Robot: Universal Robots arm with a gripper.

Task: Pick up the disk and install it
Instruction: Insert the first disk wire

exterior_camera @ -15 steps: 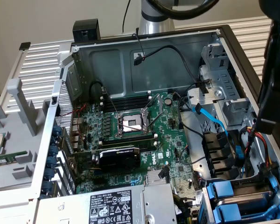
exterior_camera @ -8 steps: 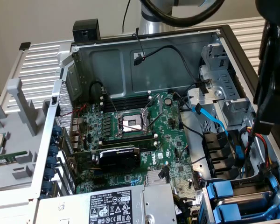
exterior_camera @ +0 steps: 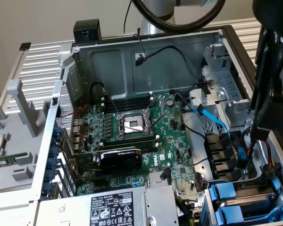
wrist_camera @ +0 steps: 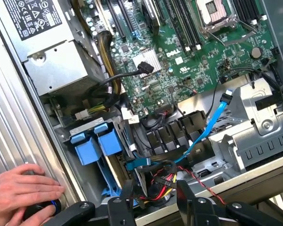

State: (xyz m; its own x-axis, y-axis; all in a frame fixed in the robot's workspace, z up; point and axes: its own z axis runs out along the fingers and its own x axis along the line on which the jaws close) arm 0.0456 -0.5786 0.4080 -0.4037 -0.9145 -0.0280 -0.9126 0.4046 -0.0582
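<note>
The disk sits in the drive bay beside the power supply. Two blue carrier tabs stand side by side there, and its metal body is mostly hidden below them. The same blue tabs show at the lower corner on the exterior view's right. My gripper hovers above the case edge near that bay, its two black fingers apart with only cables seen between them. It holds nothing and does not touch the disk. The dark arm hangs over the case on the exterior view's right.
An open computer case holds a green motherboard, a black graphics card and a power supply. A blue cable and red-yellow wires cross the space by the bay. A person's hand rests on a black device beside the case, close to my gripper.
</note>
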